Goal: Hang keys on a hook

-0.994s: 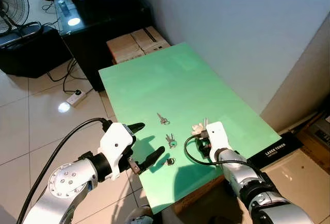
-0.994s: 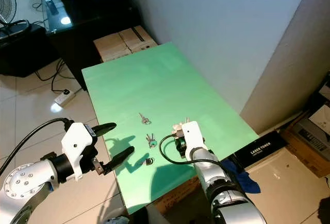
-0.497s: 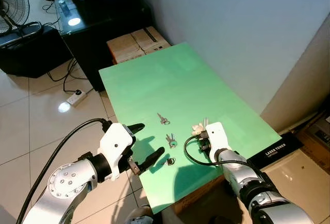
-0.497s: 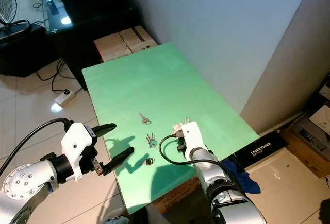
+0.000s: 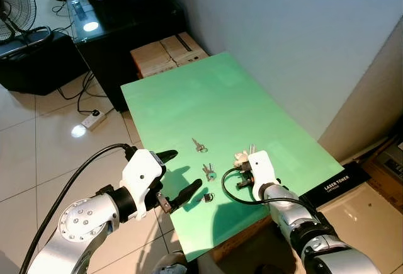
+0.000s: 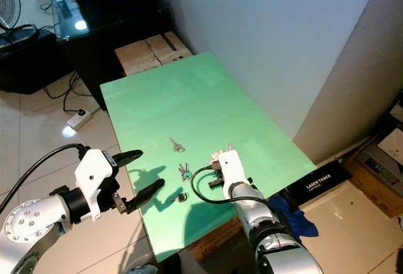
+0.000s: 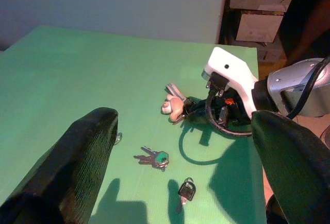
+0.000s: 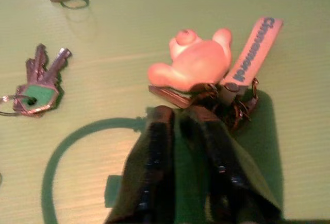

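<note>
I am seeing the right gripper (image 8: 180, 118) lying low on the green table (image 5: 208, 97), fingers pinched together at the key bunch with the pink charm (image 8: 198, 59). The left gripper (image 5: 179, 176) is hovering spread wide near the table's front-left edge.

Head stereo pair high above green table (image 5: 208, 104); wrist cameras low, close, sharing its keys (image 7: 154, 158).
</note>
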